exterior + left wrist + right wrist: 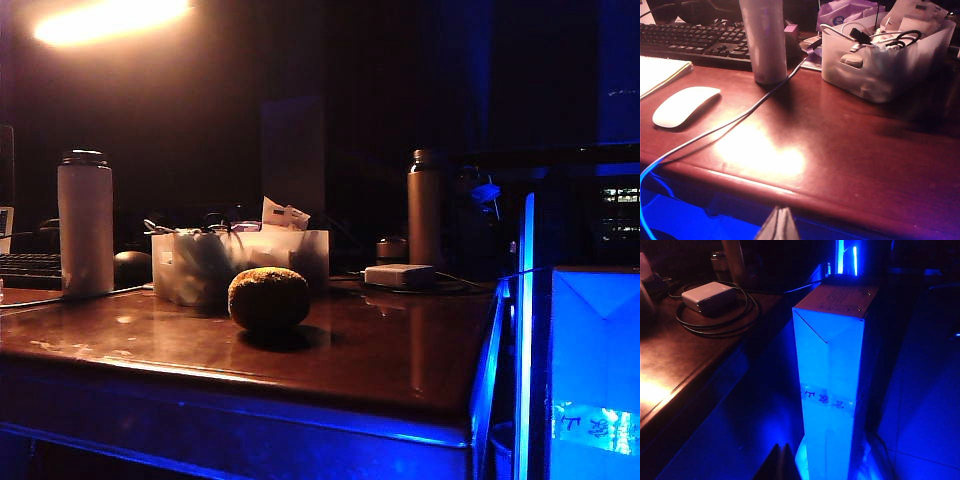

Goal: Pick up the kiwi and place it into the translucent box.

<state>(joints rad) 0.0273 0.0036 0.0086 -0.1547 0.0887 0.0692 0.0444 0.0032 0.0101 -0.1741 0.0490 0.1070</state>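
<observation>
The kiwi [268, 298], fuzzy and golden-brown, lies on the wooden desk just in front of the translucent box [195, 268], which holds cables and papers. In the left wrist view the translucent box [880, 75] stands at the far side of the desk; the kiwi does not show there. My left gripper [781, 221] hangs off the desk's near edge, fingertips together, holding nothing. My right gripper [781, 456] is also shut and empty, low beside the desk over the blue-lit floor. Neither gripper shows in the exterior view.
A tall white bottle [85, 222], a keyboard [695, 37], a white mouse [684, 105] and a trailing cable [740, 117] sit left of the box. A white power adapter [709, 296] with coiled cord and a brown bottle [424, 208] stand right. A tall blue-lit carton [835, 365] stands off the desk's right end.
</observation>
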